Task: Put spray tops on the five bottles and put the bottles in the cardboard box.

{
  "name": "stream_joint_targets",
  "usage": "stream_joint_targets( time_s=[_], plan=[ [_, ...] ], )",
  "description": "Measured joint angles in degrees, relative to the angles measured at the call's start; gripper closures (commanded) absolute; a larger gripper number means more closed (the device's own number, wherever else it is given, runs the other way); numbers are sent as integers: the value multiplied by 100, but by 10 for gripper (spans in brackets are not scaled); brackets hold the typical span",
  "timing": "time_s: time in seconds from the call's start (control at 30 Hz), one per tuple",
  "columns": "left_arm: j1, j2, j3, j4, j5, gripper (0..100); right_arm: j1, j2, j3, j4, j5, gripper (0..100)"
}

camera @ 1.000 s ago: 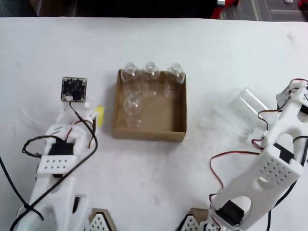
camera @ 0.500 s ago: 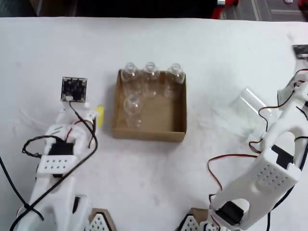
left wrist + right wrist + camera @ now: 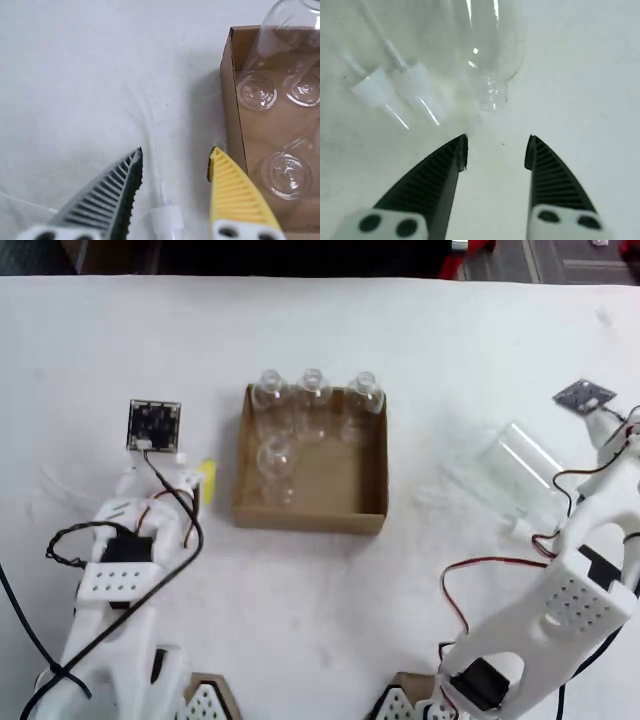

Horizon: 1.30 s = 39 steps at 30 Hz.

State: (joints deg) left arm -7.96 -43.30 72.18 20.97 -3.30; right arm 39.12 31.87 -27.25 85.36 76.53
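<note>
1. A shallow brown cardboard box [image 3: 308,520] is being shown at the centre of the high view, on a white table [image 3: 430,330].
2. Four clear plastic bottles are being kept upright inside it: a row of three [image 3: 312,390] along the far wall and a single bottle [image 3: 275,455] nearer the left wall.
3. A fifth clear bottle [image 3: 515,465] is being shown lying on its side at the right of the frame, well apart from the box.
4. The right gripper [image 3: 495,147] is being held with its dark fingers parted and nothing between them, pointing at that bottle's open neck; two white spray tops [image 3: 415,82] are lying just beside the bottle.
5. The left gripper [image 3: 175,160] is being held with its grey and yellow fingers spread wide, gripping nothing. A white spray top with a thin tube [image 3: 167,220] is lying on the table between them, just beside the box's left wall.
</note>
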Motion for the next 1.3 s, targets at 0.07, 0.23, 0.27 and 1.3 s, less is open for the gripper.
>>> stream_joint_targets(
  time_s=[0.07,0.23,0.27,1.3],
  plan=[
    [0,0,0,0,0,797,-44,167,0,0,9,829],
    [0,0,0,0,0,797,-273,598,0,-378,-158,829],
    [0,0,0,0,0,797,-308,642,0,-501,-273,829],
    [0,0,0,0,0,797,-387,-70,9,-554,-607,980]
  ],
)
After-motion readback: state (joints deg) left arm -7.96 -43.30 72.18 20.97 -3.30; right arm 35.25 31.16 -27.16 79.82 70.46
